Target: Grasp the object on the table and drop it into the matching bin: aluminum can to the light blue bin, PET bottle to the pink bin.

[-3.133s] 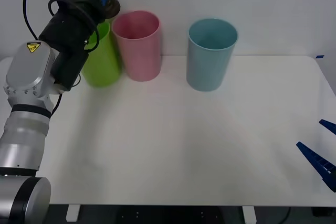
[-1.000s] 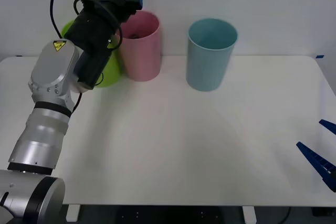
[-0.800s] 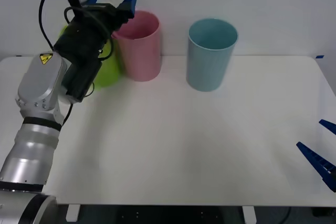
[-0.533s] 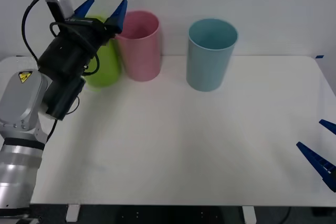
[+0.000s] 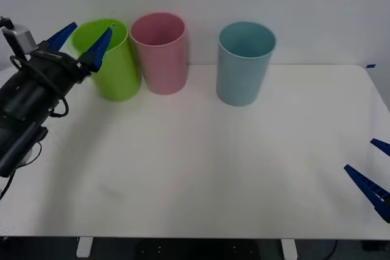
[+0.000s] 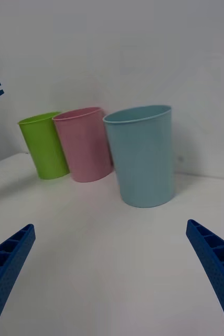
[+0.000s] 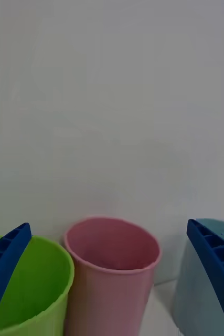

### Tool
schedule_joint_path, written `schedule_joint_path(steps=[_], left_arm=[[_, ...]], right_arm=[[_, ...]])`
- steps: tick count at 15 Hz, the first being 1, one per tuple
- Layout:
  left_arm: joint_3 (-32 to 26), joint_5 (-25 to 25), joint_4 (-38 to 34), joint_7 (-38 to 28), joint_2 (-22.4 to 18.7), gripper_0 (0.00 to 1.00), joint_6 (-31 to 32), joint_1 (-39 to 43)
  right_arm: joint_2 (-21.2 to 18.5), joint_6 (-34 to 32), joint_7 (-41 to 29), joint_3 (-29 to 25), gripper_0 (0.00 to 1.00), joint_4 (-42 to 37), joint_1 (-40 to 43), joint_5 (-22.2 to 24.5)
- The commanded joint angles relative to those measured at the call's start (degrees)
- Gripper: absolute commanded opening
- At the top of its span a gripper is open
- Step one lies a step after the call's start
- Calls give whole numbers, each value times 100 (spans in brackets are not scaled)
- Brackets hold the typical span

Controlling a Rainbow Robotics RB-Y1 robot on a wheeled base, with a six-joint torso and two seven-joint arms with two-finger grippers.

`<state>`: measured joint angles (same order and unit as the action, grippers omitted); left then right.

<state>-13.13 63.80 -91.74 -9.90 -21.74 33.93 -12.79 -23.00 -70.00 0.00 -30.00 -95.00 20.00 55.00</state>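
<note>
The pink bin stands at the back of the white table, between a lime green bin and the light blue bin. The PET bottle is out of view. My left gripper hangs open and holds nothing, at the table's left, in front of the green bin. Its wrist view looks over the pink bin between the spread fingers of the left gripper. My right gripper waits open at the table's right front edge, and the right gripper faces the light blue bin.
The three bins stand in a row near the back wall; the green bin and pink bin nearly touch. The light blue bin stands a little apart. White tabletop stretches from the bins to the front edge.
The left gripper, shut on a dark object three seconds ago, stood open over the pink bin and has since drawn back left and down. The right arm has not moved.
</note>
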Motion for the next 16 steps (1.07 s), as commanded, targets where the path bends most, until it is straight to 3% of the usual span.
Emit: schedule_joint_path(steps=[1, 7, 11, 16], left_arm=[[-480, -122, -36, 84, -111, 100, 694, 409], [-1253, -509, -36, 172, -629, 100, 1881, 1270], [-1754, -570, -54, 278, -744, 100, 2558, 1754], [-1912, -886, -151, 533, -1104, 100, 2804, 2413]], right_arm=[[0, 0, 0, 0, 100, 0, 0, 0], [0, 0, 0, 0, 100, 0, 0, 0], [0, 0, 0, 0, 100, 0, 0, 0], [0, 0, 0, 0, 100, 0, 0, 0]])
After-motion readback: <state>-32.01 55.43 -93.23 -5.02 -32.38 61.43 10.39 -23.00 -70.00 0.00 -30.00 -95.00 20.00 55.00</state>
